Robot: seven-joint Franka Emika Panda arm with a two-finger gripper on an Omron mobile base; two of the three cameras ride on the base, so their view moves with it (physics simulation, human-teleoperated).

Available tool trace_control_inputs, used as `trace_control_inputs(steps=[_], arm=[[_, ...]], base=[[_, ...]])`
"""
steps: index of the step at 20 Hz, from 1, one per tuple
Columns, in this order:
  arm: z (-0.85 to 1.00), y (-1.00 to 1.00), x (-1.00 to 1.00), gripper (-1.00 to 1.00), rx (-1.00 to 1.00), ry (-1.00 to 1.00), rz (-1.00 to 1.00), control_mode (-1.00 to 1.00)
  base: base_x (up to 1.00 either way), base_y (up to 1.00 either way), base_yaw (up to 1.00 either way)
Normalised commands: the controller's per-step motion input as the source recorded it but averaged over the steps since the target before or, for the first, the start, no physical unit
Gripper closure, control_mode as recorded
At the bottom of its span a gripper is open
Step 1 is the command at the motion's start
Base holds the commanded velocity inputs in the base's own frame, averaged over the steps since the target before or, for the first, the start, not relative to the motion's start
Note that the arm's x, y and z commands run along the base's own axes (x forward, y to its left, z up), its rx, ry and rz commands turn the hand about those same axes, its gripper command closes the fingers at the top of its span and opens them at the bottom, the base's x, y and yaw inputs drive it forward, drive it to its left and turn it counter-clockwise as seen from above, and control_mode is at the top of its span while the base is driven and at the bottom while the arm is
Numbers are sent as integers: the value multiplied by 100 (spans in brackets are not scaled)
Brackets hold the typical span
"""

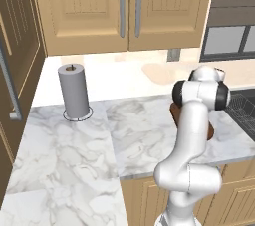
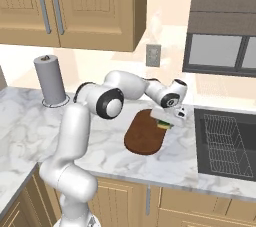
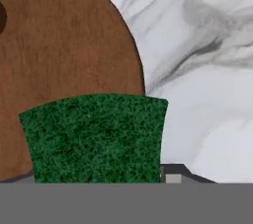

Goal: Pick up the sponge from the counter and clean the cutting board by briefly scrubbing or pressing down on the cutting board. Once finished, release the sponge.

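Marble counter (image 2: 200,163), sponge (image 3: 94,136) held above cutting board (image 2: 142,138)

Arm (image 2: 75,136) glossy white, smooth rounded tube links — thick bulbous elbow and shoulder housings. Joints capped by dark grey-black rings and discs. Small white boxy hand at wrist, dark trim. No cables, markings visible.

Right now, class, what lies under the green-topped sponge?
The green-topped rectangular sponge is held in the gripper just above the board, near the edge of the dark brown oval wooden cutting board, on the white veined marble counter. The board directly beneath it is hidden in the hand view.
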Motion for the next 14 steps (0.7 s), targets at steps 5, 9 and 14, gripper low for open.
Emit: trace_control_inputs(steps=[5, 9, 14], arm=[[-32, 46, -54, 100, 0, 4, 4, -100], [-4, 63, -30, 100, 0, 19, 12, -100], [4, 67, 4, 100, -3, 26, 20, -100]], base=[[0, 0, 0], [0, 0, 0], [0, 0, 0]])
